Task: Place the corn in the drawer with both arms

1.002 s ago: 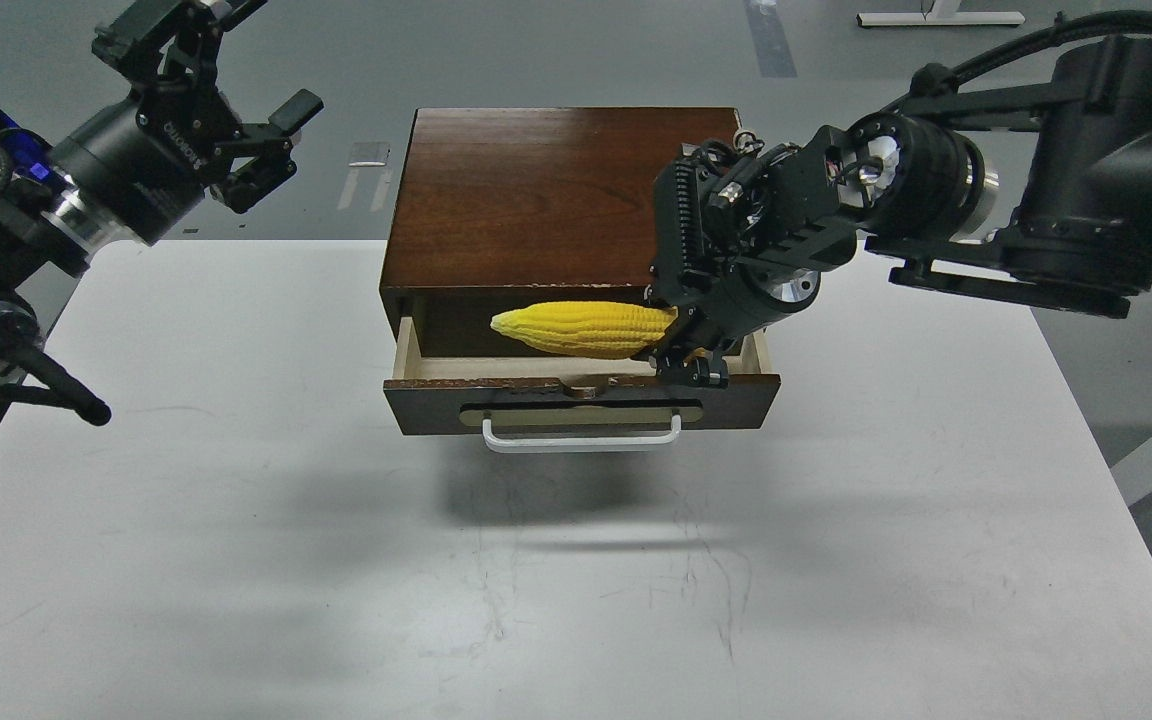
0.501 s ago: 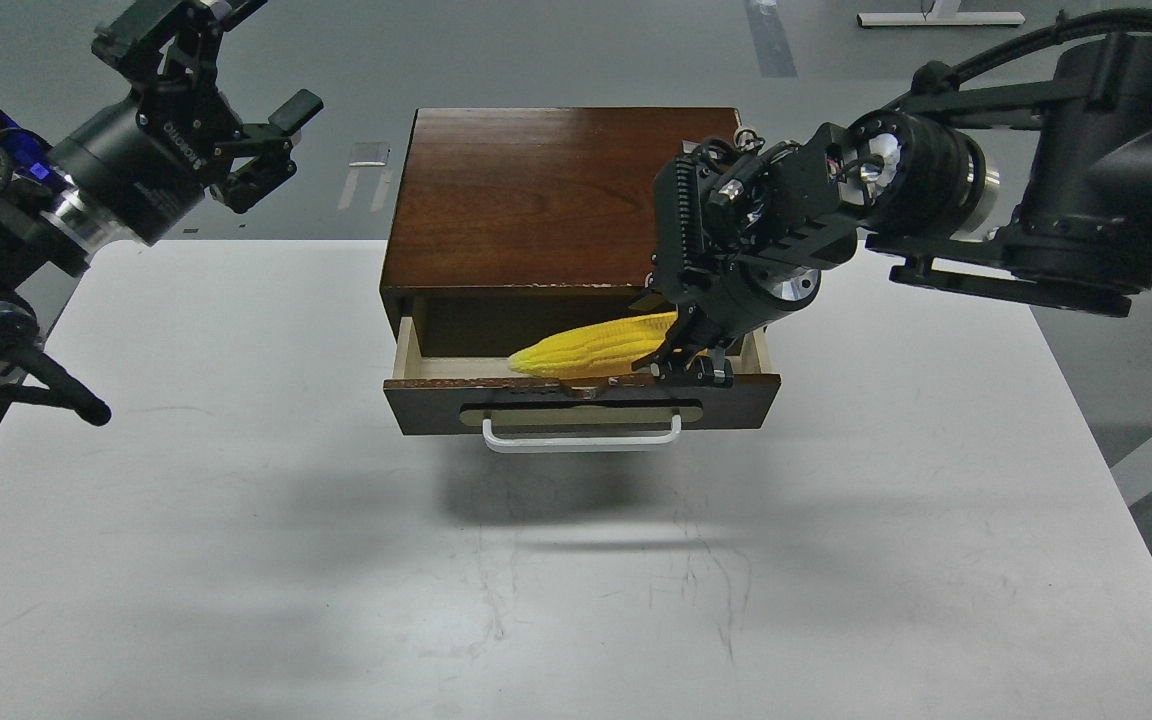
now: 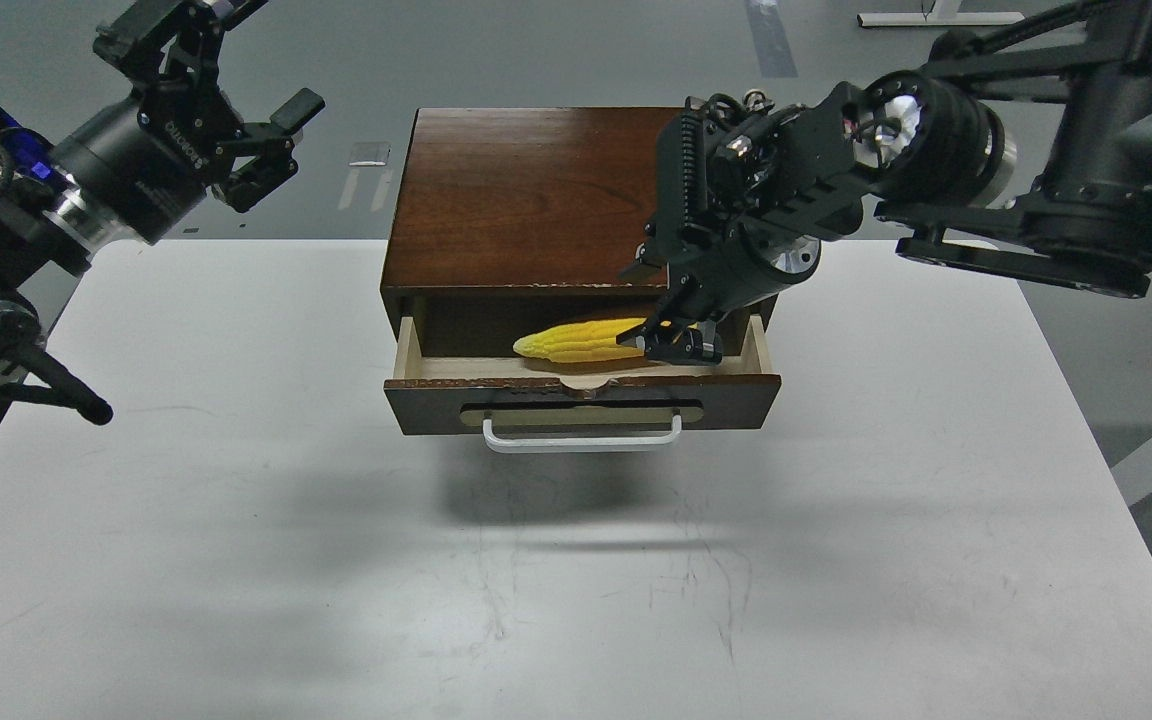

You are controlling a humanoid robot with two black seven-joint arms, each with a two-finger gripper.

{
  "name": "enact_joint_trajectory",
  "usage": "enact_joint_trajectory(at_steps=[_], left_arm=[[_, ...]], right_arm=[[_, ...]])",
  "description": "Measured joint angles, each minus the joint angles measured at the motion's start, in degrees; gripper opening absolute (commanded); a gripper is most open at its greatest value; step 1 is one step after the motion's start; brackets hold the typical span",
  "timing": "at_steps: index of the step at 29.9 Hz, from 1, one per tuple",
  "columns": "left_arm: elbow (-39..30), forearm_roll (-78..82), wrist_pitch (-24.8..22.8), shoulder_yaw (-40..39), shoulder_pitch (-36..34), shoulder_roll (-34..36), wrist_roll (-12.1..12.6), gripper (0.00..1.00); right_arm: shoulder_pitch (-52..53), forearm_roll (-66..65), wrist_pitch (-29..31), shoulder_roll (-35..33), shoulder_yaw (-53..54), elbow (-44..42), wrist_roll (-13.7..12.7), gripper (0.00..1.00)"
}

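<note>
The white table (image 3: 236, 560) (scuffed in the middle) carries only the wooden box (image 3: 526, 190).

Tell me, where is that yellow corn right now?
In the head view, the corn lies inside the open drawer of the wooden box, toward its right half, with the right gripper at its thick end.
</note>
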Motion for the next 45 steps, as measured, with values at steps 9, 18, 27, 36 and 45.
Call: enact_joint_trajectory(at_steps=[9, 18, 27, 36, 45], left_arm=[[0.1, 0.0, -0.1, 0.0, 0.1, -0.9, 0.0, 0.98], [0.6, 0.0, -0.1, -0.4, 0.3, -2.5, 0.0, 0.98], [1.0, 0.2, -0.1, -0.4, 0.9, -3.8, 0.0, 0.98], [3.2, 0.3, -0.3, -1.0, 3.2, -5.4, 0.0, 0.98], [7.8, 0.8, -0.3, -1.9, 5.5, -8.1, 0.0, 0.98]], right_arm=[[0.3, 20.4, 0.0, -8.3, 4.8, -1.4, 0.0, 0.98], [-10.7, 58.4, -0.8, -20.6, 14.7, -2.1, 0.0, 1.0], [-33.9, 84.4, -4.7, -24.2, 30.6, -4.9, 0.0, 1.0], [-55.1, 97.5, -5.5, -20.2, 48.5, -10.6, 0.0, 1.0], [-65.0, 97.9, -5.5, -16.6, 54.3, -11.2, 0.0, 1.0]])
